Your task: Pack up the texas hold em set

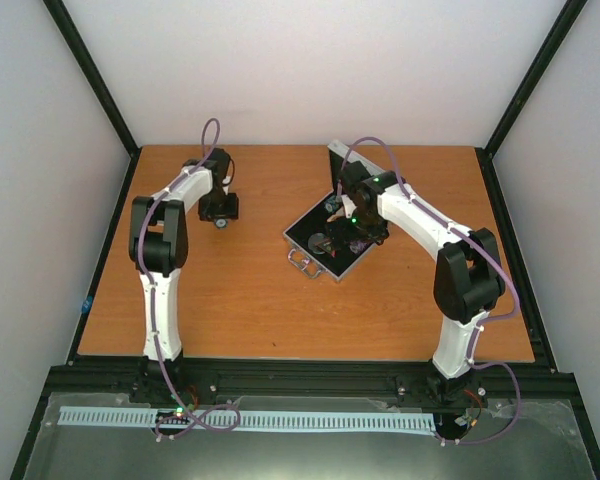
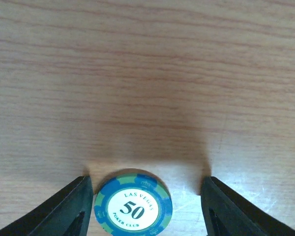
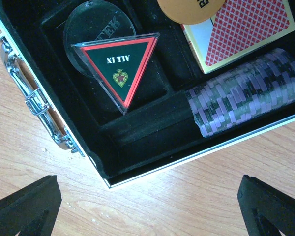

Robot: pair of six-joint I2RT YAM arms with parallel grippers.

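While the case [image 3: 152,168] on the right already holds stacked chips [image 3: 246,93], cards [image 3: 248,29], triangle [image 3: 119,64] and clear disc [image 3: 88,22], I see one blue chip [image 2: 133,209] loose on the counter [image 2: 147,73] at left. My left tool [image 2: 146,196] straddles it, open, not gripping; right tool [image 3: 148,189] hangs wide open over the case.

Soft, even light from above — the top view is bright, slightly washed and faintly grainy. A broad blurred shadow lies on the worktop [image 2: 147,49] behind the chip [image 2: 133,206]. Pale glare streaks the clear disc [image 3: 88,19] and the case [image 3: 187,158] rim.
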